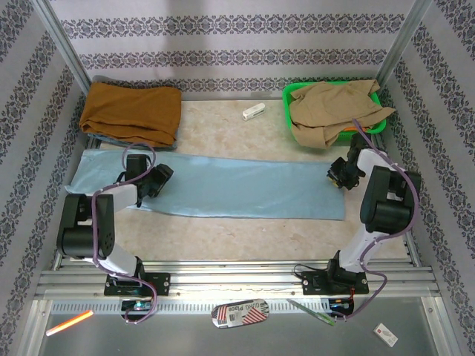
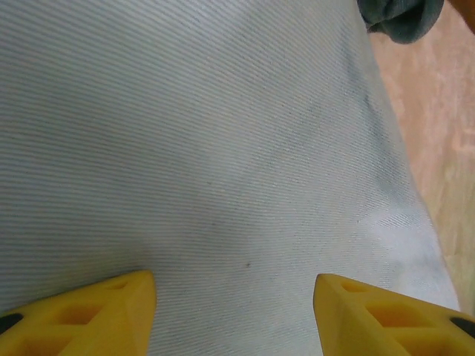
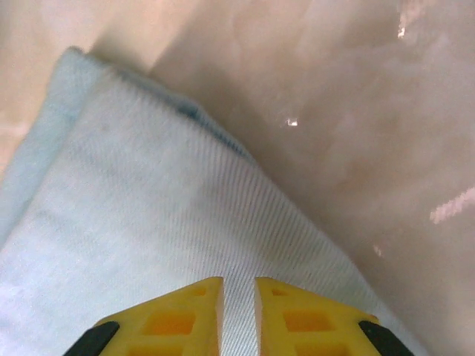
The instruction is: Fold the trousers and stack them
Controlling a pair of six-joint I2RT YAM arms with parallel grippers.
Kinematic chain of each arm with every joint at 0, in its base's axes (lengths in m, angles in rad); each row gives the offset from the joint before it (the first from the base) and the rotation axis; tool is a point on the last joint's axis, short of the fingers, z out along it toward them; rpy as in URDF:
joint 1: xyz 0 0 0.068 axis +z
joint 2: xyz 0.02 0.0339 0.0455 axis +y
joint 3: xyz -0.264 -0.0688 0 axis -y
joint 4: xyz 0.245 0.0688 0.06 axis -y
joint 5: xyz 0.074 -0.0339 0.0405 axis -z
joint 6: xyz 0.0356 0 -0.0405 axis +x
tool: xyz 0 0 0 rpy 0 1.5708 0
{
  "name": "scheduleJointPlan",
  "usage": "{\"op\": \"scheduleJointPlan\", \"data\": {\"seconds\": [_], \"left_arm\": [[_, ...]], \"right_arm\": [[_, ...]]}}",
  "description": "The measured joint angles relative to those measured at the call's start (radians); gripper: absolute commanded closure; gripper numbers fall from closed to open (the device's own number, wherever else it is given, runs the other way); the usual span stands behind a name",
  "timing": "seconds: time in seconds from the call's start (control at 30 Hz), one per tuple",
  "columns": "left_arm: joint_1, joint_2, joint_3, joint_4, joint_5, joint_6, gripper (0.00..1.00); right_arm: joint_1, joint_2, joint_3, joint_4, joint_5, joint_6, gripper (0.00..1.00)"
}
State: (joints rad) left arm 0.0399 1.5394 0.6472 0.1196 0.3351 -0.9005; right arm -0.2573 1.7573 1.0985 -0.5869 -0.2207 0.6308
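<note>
While the pale blue trousers [image 1: 237, 185] lie as one long flat band across the middle of the tabletop [image 1: 245, 241], the task looks to be at an early stage. The legs seem laid one over the other lengthwise, but the crosswise folds and the stacking are, as I judge it, not yet done.

At the back left a folded rust-orange garment [image 1: 132, 111] rests just beyond the band's left end. Over that end the left tool [image 1: 157, 178] hangs low above the cloth, its yellow fingers [image 2: 89, 311] spread wide with nothing between them: released. At the band's right corner sits the right tool [image 1: 340, 176], its fingers almost together with only a thin slit between; whether it pinches cloth I cannot tell. Behind it a tan garment [image 1: 334, 111] is heaped in a green basket [image 1: 297, 87].

The trousers' cloth is thin and finely ribbed, nearly free of wrinkles, with a hemmed, layered edge at the right corner.
</note>
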Motion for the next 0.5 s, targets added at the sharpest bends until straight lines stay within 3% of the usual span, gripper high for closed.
{"op": "scheduleJointPlan", "data": {"seconds": [0.1,0.23,0.37,0.5], "left_arm": [[-0.039,-0.051,0.02,-0.069,-0.008,0.008,0.4],[-0.234,-0.061,0.123,-0.127,-0.057,0.015,0.4],[-0.462,0.026,0.248,-0.108,-0.064,0.011,0.4],[-0.54,0.166,0.278,-0.058,-0.059,-0.008,0.41]], "right_arm": [[0.008,-0.084,-0.017,-0.003,-0.009,-0.002,0.72],[0.028,-0.204,-0.039,0.0,-0.014,-0.006,0.69],[0.052,-0.268,-0.076,0.002,-0.019,-0.008,0.68],[0.057,-0.28,-0.117,0.0,-0.029,-0.01,0.62]]}}
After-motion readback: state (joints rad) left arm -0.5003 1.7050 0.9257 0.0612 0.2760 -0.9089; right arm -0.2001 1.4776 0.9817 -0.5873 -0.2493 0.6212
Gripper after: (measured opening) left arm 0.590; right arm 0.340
